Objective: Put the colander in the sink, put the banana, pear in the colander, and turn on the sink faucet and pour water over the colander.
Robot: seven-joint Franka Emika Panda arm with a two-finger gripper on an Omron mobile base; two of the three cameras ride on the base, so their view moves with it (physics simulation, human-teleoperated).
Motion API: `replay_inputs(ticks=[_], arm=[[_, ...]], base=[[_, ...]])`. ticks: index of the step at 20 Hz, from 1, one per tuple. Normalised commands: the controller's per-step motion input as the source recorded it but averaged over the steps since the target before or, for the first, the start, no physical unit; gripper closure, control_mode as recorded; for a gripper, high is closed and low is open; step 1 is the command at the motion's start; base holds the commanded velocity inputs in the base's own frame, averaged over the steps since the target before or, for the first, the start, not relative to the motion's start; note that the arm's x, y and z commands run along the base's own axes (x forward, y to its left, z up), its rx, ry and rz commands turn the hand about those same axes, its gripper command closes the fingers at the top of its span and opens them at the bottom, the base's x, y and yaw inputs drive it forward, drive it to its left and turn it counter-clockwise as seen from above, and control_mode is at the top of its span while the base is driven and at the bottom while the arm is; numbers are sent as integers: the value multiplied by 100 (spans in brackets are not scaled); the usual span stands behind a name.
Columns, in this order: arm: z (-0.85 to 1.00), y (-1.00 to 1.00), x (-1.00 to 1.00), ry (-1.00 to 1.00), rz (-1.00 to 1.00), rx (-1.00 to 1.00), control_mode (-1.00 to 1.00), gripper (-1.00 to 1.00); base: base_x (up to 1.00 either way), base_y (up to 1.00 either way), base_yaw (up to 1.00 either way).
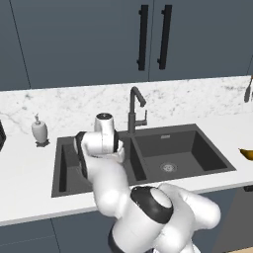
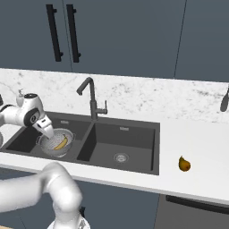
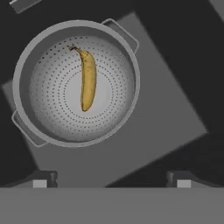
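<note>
The silver perforated colander (image 3: 74, 83) sits in the left basin of the dark sink (image 2: 134, 138). The yellow banana (image 3: 88, 81) lies inside it, also seen as the banana (image 2: 60, 143) in the colander (image 2: 50, 150) from the right base. My gripper (image 3: 111, 181) hangs just above the colander, open and empty, its fingertips (image 3: 41, 179) spread wide; the gripper (image 2: 47, 131) points down over the bowl's rim. The golden-brown pear (image 2: 184, 164) stands on the counter right of the sink, and the pear (image 1: 247, 154) shows at the frame's edge. The dark faucet (image 2: 91, 100) rises behind the divider, its spout pointing straight forward.
A white soap dispenser (image 1: 39, 131) stands on the counter left of the sink (image 1: 197, 148). My arm hides the left basin in the left base view. The right basin holds only its steel drain (image 2: 120, 157). Dark cabinets hang above the marble backsplash.
</note>
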Motion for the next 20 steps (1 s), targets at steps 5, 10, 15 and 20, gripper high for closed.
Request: replay_inputs(ticks=[5,10,15,20], arm=[[42,-50,-65,1,23,-17,-100,-100],[26,-76,-57,-7,30,-9,-100,-100],[18,-94,-59,-16,27,0,-100,-100],[21,-89,-46,-9,22,-1,-100,-100]], base=[[0,0,0],[0,0,0],[0,0,0],[0,0,0]])
